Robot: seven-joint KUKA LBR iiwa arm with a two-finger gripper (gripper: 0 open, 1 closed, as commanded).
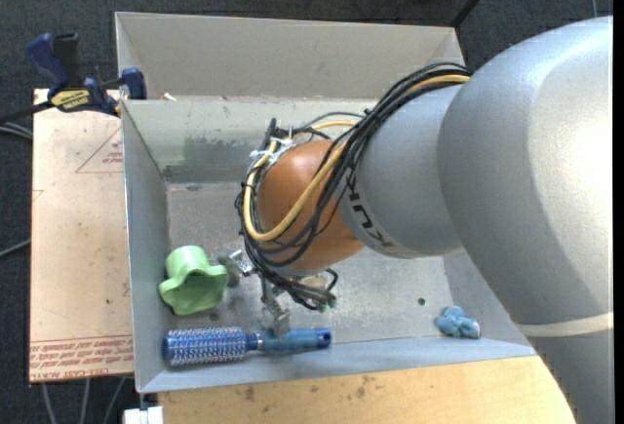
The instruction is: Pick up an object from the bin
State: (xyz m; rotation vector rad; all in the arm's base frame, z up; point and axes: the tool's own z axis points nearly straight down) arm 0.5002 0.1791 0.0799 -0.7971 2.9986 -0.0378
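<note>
You're at the approach: your gripper (277,312), whose state I cannot tell, hovers just twelve o'clock of the blue hairbrush (244,344); next, lower and clamp.

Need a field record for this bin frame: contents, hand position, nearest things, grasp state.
bin: grey metal
hand: low over the floor, near the front wall
nearest: blue hairbrush lying along the front wall, just beyond the hand
next: green flared cup-like thing, toward the view's left of the hand
apart: small light-blue thing, front corner at the view's right
grasp: cannot tell
</note>
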